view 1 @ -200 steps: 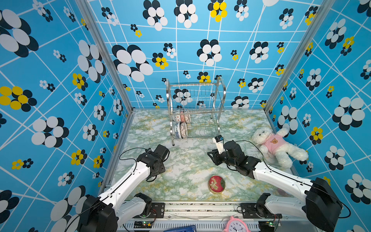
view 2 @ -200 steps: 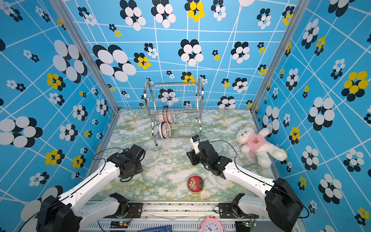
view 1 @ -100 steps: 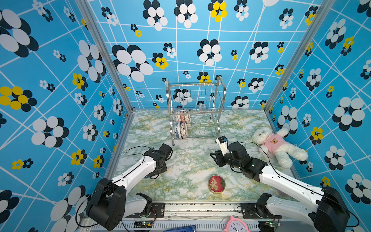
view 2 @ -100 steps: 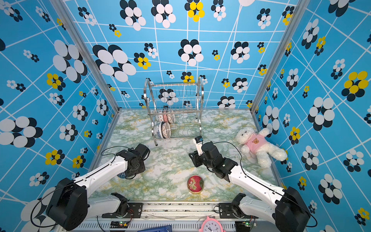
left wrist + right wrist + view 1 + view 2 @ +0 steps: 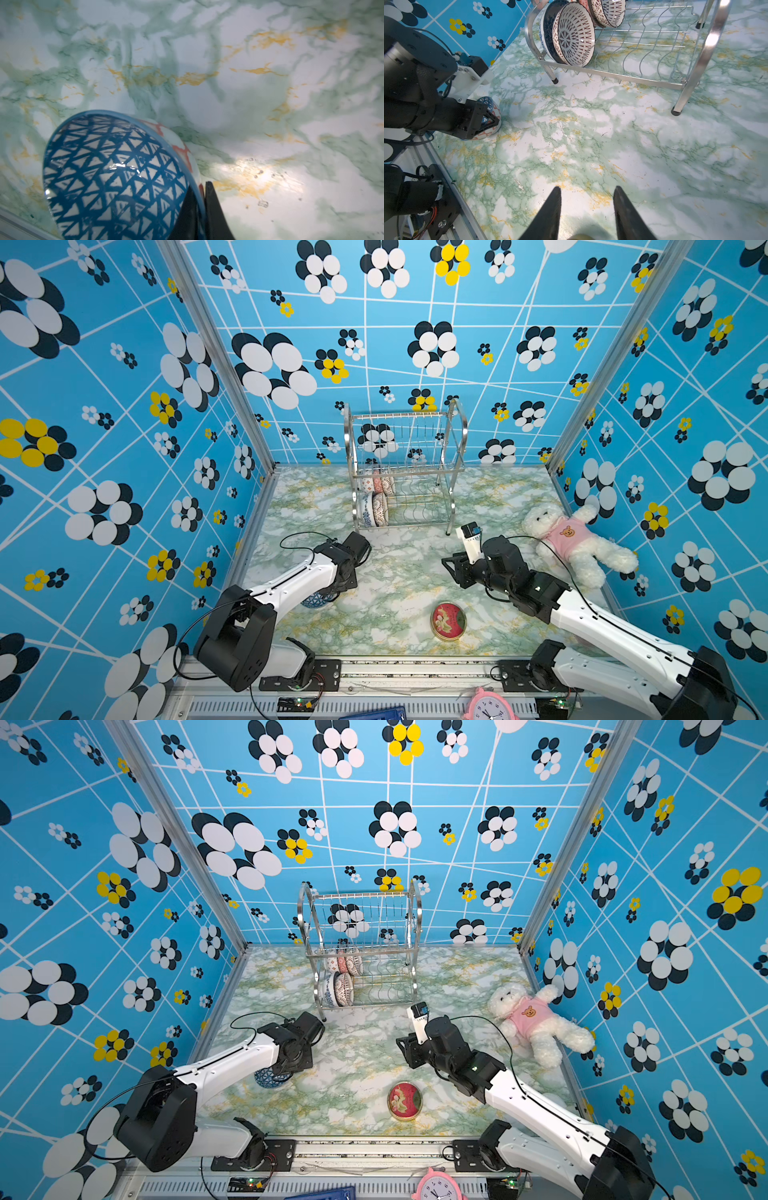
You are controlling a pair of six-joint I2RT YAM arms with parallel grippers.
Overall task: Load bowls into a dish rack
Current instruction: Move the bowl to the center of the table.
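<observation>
A bowl (image 5: 110, 176) with a blue triangle pattern inside and red marks outside sits low over the marble table at the front left, also in both top views (image 5: 315, 601) (image 5: 268, 1078). My left gripper (image 5: 201, 187) is shut on its rim, one finger inside and one outside; the right wrist view shows the same grip (image 5: 495, 122). The dish rack (image 5: 415, 469) (image 5: 706, 47) stands at the back. Patterned bowls stand on edge at its left end, at the front and the back of the lower tier (image 5: 374, 508) (image 5: 575, 39). My right gripper (image 5: 587, 190) (image 5: 451, 568) hovers open and empty over bare table.
A flat red tin (image 5: 448, 620) lies near the front edge between the arms. A white teddy bear (image 5: 573, 539) in a pink shirt lies at the right wall. A pink clock (image 5: 490, 705) sits below the front rail. Blue patterned walls close three sides.
My left arm swung lower toward the table's middle and its gripper closed on the blue bowl's rim. The right arm drifted slightly right and its jaws widened a little.
</observation>
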